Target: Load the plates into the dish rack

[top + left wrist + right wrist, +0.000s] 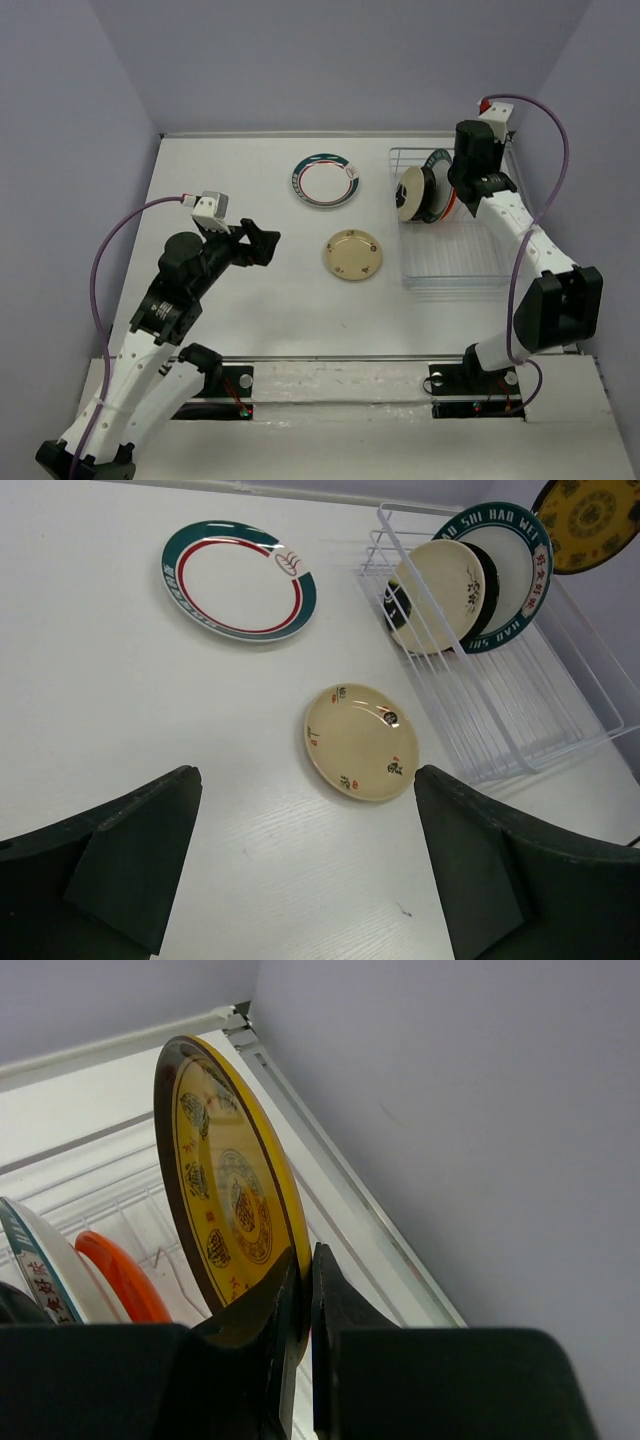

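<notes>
Top external: high at near edge, looking down on whole table (250, 320). Left wrist: raised, facing forward-right; shares dish rack (480, 720) with overhead. Right wrist: very close on mustard plate (225, 1200).

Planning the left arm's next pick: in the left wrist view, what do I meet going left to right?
green-rimmed white plate → loose cream plate → dish rack → mustard plate
</notes>
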Tool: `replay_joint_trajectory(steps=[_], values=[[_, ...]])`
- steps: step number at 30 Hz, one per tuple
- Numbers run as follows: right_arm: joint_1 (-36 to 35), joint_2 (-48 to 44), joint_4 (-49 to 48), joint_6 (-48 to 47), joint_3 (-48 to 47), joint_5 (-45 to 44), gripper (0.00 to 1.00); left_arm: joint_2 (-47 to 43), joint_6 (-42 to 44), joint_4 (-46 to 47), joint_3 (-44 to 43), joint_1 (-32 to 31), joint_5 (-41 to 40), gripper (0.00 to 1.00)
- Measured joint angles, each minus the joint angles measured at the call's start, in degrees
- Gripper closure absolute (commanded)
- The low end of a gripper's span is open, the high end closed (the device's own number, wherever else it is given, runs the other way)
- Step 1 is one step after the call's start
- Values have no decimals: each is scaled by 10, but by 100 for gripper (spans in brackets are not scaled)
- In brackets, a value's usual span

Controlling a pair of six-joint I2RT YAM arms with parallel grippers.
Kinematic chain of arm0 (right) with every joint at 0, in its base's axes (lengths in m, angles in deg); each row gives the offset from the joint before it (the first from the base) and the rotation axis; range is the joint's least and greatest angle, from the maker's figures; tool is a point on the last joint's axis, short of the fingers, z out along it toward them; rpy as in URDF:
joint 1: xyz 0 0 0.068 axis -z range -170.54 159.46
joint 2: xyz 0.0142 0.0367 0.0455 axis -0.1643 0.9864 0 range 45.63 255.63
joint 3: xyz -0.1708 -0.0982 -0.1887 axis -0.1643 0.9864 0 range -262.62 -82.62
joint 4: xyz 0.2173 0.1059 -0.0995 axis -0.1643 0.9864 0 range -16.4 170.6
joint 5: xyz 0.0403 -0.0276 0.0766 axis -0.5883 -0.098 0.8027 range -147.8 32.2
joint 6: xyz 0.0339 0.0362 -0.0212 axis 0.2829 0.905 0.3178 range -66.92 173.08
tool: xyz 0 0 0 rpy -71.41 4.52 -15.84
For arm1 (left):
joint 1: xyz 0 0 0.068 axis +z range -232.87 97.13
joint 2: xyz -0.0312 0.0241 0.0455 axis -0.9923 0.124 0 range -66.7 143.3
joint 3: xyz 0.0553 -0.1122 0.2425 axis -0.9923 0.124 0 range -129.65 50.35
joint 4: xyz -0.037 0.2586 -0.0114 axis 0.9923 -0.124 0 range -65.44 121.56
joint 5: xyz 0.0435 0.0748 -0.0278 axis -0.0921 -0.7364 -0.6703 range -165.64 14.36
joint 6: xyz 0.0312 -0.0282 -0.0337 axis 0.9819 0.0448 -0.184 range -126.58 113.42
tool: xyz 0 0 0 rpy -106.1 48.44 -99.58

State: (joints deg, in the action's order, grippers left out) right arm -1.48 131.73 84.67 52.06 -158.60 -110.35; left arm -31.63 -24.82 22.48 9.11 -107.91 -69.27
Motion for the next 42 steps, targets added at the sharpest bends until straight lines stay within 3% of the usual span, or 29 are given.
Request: replay_joint_trajectory(steps=[18, 20, 26, 28, 34, 42], values=[[0, 30, -2, 49, 87, 73, 90, 23, -5, 0, 0, 0, 3, 1], [0, 31, -2, 54, 91, 76, 83, 27, -11, 0, 0, 0, 5, 1], [0, 31, 5, 89, 108, 83, 33, 44, -52, 18, 11, 0, 11, 1], [2, 28, 14, 93, 109, 81, 28, 56, -66, 29, 16, 0, 15, 1], [12, -4, 53, 114, 109, 84, 27, 120, -130, 100, 77, -34, 8, 1], [16, -156, 83, 130, 108, 111, 36, 297, -157, 177, 80, -114, -50, 21]])
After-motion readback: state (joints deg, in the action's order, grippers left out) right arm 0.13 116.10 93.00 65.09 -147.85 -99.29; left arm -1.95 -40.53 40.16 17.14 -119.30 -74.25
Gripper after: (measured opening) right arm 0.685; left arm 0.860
